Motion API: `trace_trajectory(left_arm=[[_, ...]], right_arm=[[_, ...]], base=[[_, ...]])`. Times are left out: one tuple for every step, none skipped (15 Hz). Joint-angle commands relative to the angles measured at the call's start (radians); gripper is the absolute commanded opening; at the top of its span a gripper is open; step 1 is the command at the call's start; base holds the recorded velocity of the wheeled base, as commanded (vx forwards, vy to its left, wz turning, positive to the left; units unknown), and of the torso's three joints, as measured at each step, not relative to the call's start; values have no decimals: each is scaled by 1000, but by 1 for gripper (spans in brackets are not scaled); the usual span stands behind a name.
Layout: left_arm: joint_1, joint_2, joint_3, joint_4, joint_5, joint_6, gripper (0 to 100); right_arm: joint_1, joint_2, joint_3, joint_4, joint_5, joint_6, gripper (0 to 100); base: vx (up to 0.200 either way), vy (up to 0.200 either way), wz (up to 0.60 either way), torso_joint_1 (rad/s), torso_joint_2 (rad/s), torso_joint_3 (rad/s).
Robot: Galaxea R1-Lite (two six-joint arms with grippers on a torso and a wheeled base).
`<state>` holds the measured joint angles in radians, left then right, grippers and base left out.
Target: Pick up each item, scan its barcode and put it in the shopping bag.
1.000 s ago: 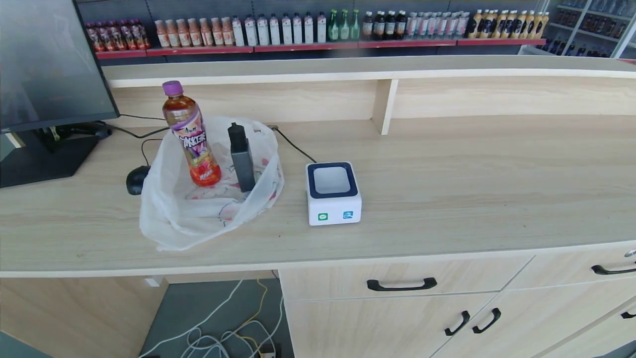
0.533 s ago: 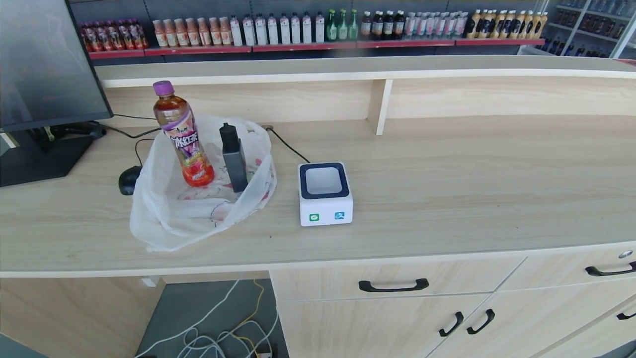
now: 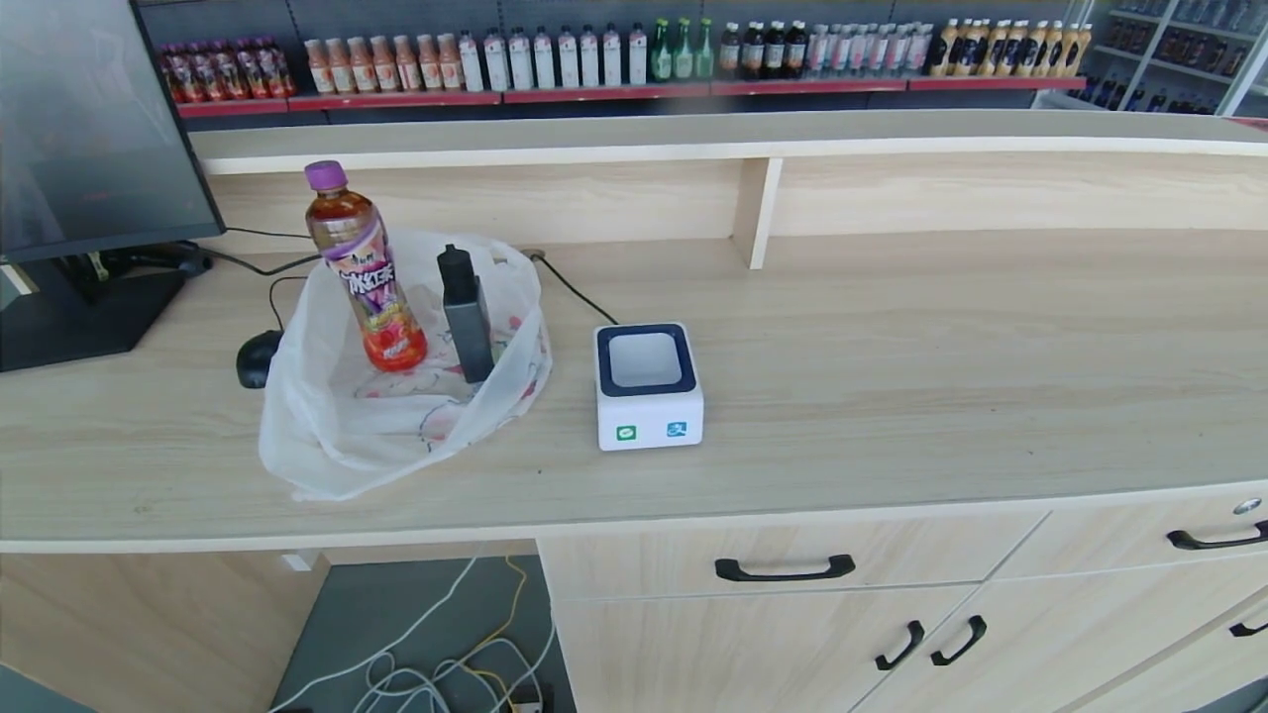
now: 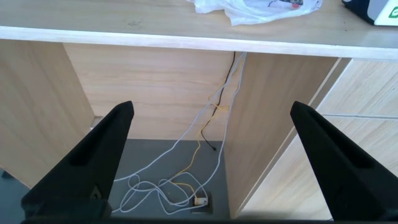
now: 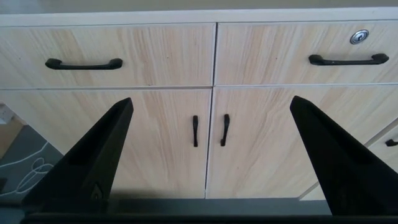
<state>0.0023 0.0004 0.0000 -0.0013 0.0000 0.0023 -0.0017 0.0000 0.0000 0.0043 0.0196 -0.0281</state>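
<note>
The bottle (image 3: 365, 272) is stood upright, cap up, in the shopping bag (image 3: 317, 436); left gripper (image 4: 211, 106) and right gripper (image 5: 211, 99) are held low, facing the counter (image 3: 892, 396) front, jaws spread wide

Pale wood counter (image 3: 892, 376) runs right across, and behind it a raised ledge (image 3: 693, 134) sits on 1 upright divider (image 3: 755, 213). Below are drawers (image 3: 644, 555) with black handles (image 3: 785, 569), 2 cabinet doors (image 5: 161, 149) and a round lock (image 3: 1245, 506). At the left end there's a dark monitor (image 3: 89, 119), with a black mouse (image 3: 255, 358) nearby. Under the counter, loose cables (image 3: 416, 681) sprawl over grey floor (image 3: 337, 604). Far back, red-edged shelves (image 3: 594, 94) are packed with bottles.
</note>
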Motion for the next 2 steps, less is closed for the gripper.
trace_trajectory(left_arm=[[1, 0, 0, 0, 0, 1, 100], [1, 0, 0, 0, 0, 1, 100]], right_arm=[[0, 0, 0, 0, 0, -3, 100], [0, 0, 0, 0, 0, -3, 100]], base=[[0, 0, 0, 0, 0, 0], [0, 0, 0, 0, 0, 0]])
